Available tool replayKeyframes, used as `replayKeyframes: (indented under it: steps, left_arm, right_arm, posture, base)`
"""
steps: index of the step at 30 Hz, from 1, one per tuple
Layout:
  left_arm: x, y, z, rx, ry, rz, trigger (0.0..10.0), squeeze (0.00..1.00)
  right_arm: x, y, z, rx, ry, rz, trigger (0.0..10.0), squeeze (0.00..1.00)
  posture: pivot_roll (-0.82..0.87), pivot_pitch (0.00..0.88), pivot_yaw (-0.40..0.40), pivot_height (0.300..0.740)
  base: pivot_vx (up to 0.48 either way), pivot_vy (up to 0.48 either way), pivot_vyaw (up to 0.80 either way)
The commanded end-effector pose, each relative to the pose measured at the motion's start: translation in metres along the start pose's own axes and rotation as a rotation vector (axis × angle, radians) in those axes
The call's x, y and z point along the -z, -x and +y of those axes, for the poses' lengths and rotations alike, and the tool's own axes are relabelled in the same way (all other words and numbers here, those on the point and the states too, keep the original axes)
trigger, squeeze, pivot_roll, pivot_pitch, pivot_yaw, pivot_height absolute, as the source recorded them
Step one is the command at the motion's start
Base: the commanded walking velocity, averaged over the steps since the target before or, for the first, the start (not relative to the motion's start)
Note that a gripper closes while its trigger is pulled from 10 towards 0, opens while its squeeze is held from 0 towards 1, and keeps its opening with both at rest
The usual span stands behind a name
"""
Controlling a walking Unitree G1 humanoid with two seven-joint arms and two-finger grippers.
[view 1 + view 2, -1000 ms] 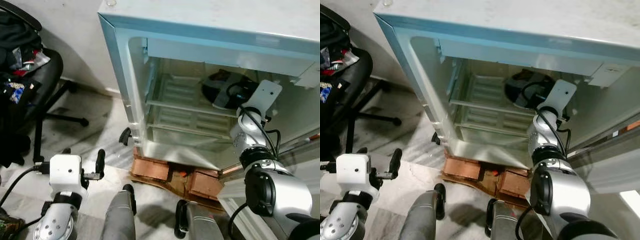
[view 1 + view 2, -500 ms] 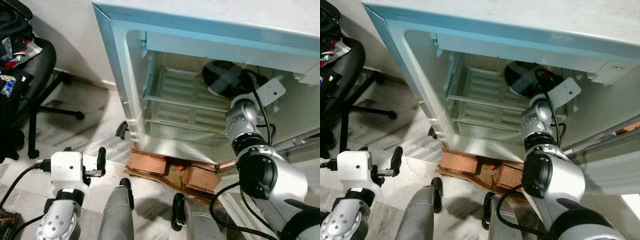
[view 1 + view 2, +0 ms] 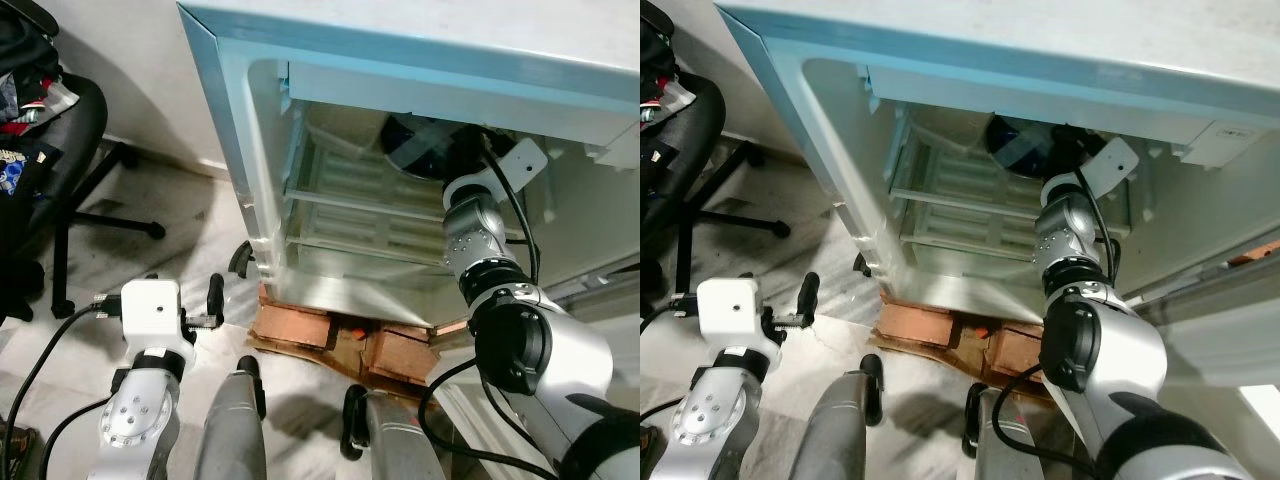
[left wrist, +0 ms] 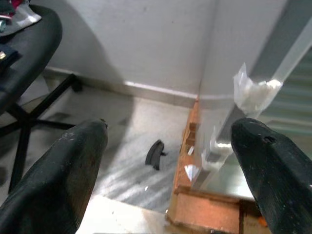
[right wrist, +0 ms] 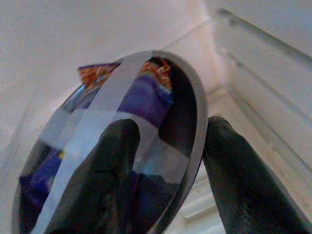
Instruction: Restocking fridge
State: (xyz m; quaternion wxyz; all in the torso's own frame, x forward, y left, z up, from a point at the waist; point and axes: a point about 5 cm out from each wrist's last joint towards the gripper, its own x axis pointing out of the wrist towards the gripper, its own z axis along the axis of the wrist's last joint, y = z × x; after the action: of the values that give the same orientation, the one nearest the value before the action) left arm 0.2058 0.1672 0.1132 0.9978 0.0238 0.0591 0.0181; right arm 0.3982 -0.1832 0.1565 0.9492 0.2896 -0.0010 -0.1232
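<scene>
The pale blue fridge (image 3: 230, 120) stands open, with clear shelves (image 3: 350, 200) inside. My right gripper (image 5: 170, 126) reaches into its upper part, shut on the rim of a black bowl (image 5: 122, 146). The bowl (image 3: 415, 140) is tilted, crossed by strips of clear tape, with purple and orange packets inside. One finger (image 5: 107, 185) lies over the bowl's mouth and the other outside its wall. My left gripper (image 4: 170, 131) hangs low by the floor, left of the fridge, open and holding nothing.
The fridge rests on bricks (image 3: 300, 325) and cardboard. A black office chair (image 3: 70, 130) piled with clothes stands at the left. A small black piece (image 4: 155, 153) lies on the marble floor near the fridge's corner. The fridge door stands open at the right.
My right arm has carried the bowl to the left, deeper into the fridge's upper part. The left arm has come down a little. The camera has shifted slightly.
</scene>
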Motion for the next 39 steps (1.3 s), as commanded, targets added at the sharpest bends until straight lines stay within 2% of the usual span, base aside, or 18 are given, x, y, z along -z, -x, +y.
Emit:
replayKeyframes:
  steps: [1,3,5,9,12,17,20,23,24,25,26,28,29,31,32,35,36,39]
  left_arm:
    - [0.006,-0.002,0.002,-0.018,0.000,0.018,10.0,0.00]
    - [0.008,-0.007,0.001,-0.020,0.001,0.022,10.0,0.00]
    - [0.010,-0.016,0.000,-0.022,0.002,0.020,10.0,0.00]
    - [0.009,-0.029,-0.002,-0.011,0.002,0.003,10.0,0.00]
    - [0.007,-0.037,-0.009,0.018,-0.007,-0.019,10.0,0.00]
    - [0.004,-0.048,-0.013,0.048,-0.015,-0.042,10.0,0.00]
    - [0.003,-0.053,-0.013,0.063,-0.022,-0.051,10.0,0.00]
    - [0.007,-0.054,-0.011,0.064,-0.021,-0.042,10.0,0.00]
    - [0.010,-0.054,-0.011,0.066,-0.022,-0.035,10.0,0.00]
    - [0.010,-0.054,-0.011,0.066,-0.022,-0.035,10.0,0.00]
    - [0.013,-0.053,-0.012,0.074,-0.020,-0.028,10.0,0.00]
    - [0.016,-0.053,-0.013,0.080,-0.017,-0.022,10.0,0.00]
    - [0.020,-0.053,-0.013,0.073,-0.002,-0.009,10.0,0.00]
    - [0.021,-0.052,-0.013,0.070,0.002,-0.005,10.0,0.00]
    - [0.024,-0.051,-0.013,0.061,0.002,-0.001,10.0,0.00]
    - [0.027,-0.049,-0.014,0.048,0.010,0.001,10.0,0.00]
    - [0.028,-0.049,-0.014,0.041,0.015,0.000,10.0,0.00]
    - [0.028,-0.048,-0.014,0.039,0.017,-0.003,10.0,0.00]
  right_arm:
    - [0.006,0.003,-0.008,-0.028,0.069,0.024,10.0,1.00]
    - [0.007,0.004,-0.010,-0.056,0.158,0.009,10.0,1.00]
    - [0.011,0.009,-0.020,-0.080,0.302,-0.014,10.0,1.00]
    - [0.016,0.014,-0.025,-0.114,0.402,-0.017,10.0,1.00]
    - [0.020,0.020,-0.031,-0.160,0.479,-0.029,10.0,1.00]
    - [0.021,0.024,-0.033,-0.208,0.519,-0.039,10.0,1.00]
    - [0.019,0.026,-0.028,-0.275,0.533,-0.055,10.0,1.00]
    - [0.027,0.034,-0.023,-0.323,0.562,-0.038,10.0,1.00]
    - [0.033,0.042,-0.018,-0.391,0.597,-0.036,10.0,1.00]
    - [0.033,0.042,-0.018,-0.391,0.597,-0.036,10.0,1.00]
    - [0.039,0.055,-0.013,-0.482,0.633,-0.041,10.0,1.00]
    - [0.043,0.065,-0.011,-0.528,0.653,-0.051,10.0,1.00]
    - [0.045,0.075,-0.011,-0.544,0.660,-0.070,10.0,0.76]
    - [0.046,0.078,-0.011,-0.543,0.657,-0.074,10.0,0.76]
    - [0.049,0.084,-0.016,-0.516,0.635,-0.079,10.0,0.00]
    - [0.055,0.097,-0.025,-0.483,0.617,-0.078,10.0,0.00]
    - [0.059,0.106,-0.033,-0.420,0.571,-0.058,10.0,0.00]
    - [0.059,0.111,-0.036,-0.394,0.561,-0.053,10.0,0.00]
  posture:
    - [0.25,0.245,-0.067,0.740]
    - [0.24,0.227,-0.071,0.740]
    - [0.21,0.199,-0.070,0.740]
    - [0.18,0.170,-0.057,0.740]
    - [0.16,0.144,-0.031,0.740]
    - [0.15,0.120,-0.008,0.740]
    - [0.13,0.102,0.007,0.740]
    - [0.10,0.085,0.018,0.740]
    - [0.09,0.080,0.019,0.740]
    - [0.09,0.080,0.019,0.740]
    - [0.09,0.069,0.009,0.740]
    - [0.08,0.064,0.003,0.740]
    - [0.08,0.061,-0.005,0.740]
    - [0.08,0.058,-0.007,0.740]
    - [0.08,0.047,-0.017,0.740]
    - [0.09,0.043,-0.026,0.740]
    - [0.08,0.045,-0.028,0.740]
    - [0.08,0.049,-0.028,0.740]
  base:
    - [0.000,0.000,0.00]
    - [0.000,0.000,0.00]
    - [0.000,0.000,0.00]
    - [0.000,0.000,0.00]
    - [0.000,0.000,0.00]
    - [0.000,0.000,0.00]
    - [0.000,0.000,0.00]
    - [0.000,0.000,0.00]
    - [0.000,0.000,0.00]
    - [0.000,0.000,0.00]
    - [0.000,0.000,0.00]
    - [0.000,0.000,0.00]
    - [0.000,0.000,0.00]
    - [0.000,0.000,0.00]
    - [0.000,0.000,0.00]
    - [0.000,0.000,0.00]
    - [0.000,0.000,0.00]
    - [-0.081,0.000,0.00]
